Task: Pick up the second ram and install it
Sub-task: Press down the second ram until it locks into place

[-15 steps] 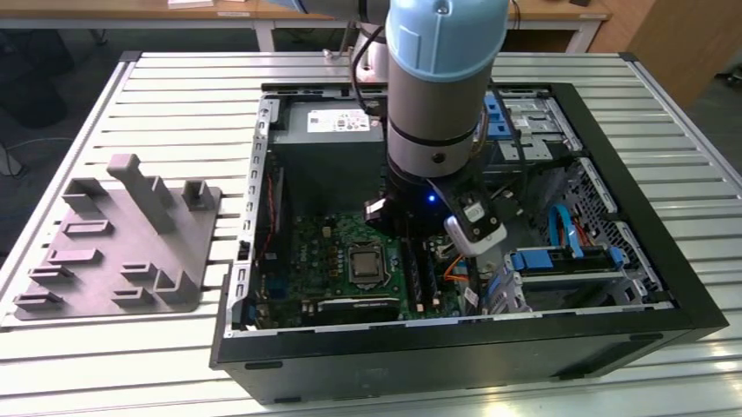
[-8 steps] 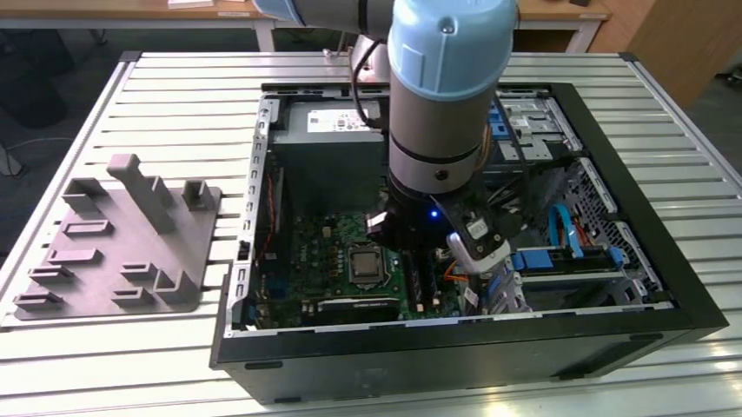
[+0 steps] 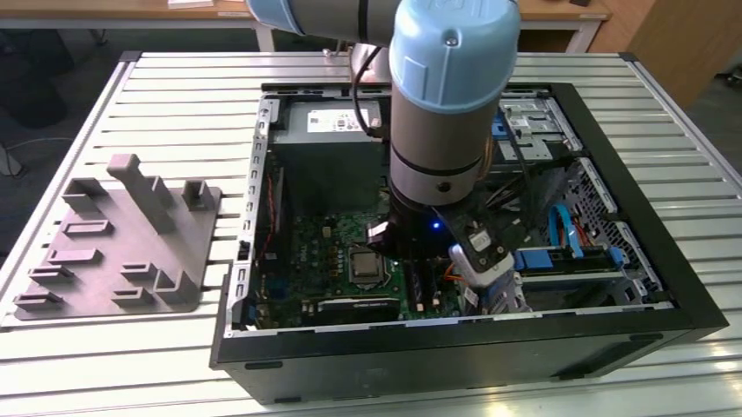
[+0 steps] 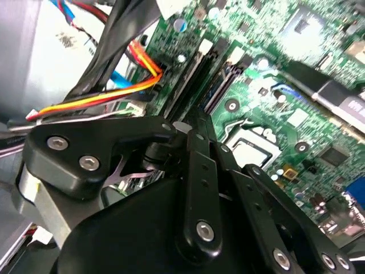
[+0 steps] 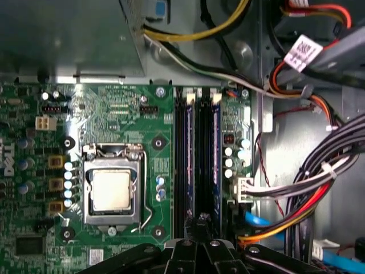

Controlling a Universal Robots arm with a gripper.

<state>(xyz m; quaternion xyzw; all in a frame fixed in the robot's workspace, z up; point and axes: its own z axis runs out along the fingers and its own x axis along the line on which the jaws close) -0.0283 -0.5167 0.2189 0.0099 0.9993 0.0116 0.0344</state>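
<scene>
Exterior view: a robot arm (image 3: 447, 95) with pale blue joints reaches down into an open black computer case (image 3: 649, 287) lying on its side on a slatted metal table (image 3: 174, 78). On the table, at the exterior view's left and close beside the case, sits a grey plastic fixture (image 3: 128, 252) with raised pegs and pockets. Inside the case lies a green motherboard (image 3: 313, 252) with a square CPU socket (image 3: 365, 265). The arm's black wrist hangs just beside the socket, toward the exterior view's right.

The first wrist view looks straight down on the board. The socket, its silver chip framed by a metal clamp, lies beside a bank of long, dark, parallel ram slots (image 5: 197, 154) with white latches at their far ends. The gripper (image 5: 199, 224) hangs right over the near end of this bank, in line with the middle strips. The strip farthest from the socket has a bluish edge. The second ram cannot be picked out for certain among these dark strips, and nothing shows plainly in the gripper. The jaws are fully shut.

Beyond the slots, bundles of black, red, yellow and orange cables (image 5: 308, 200) run along the case wall.

In the second wrist view, the gripper's black linkage fills the foreground, pointing at the same slots.
</scene>
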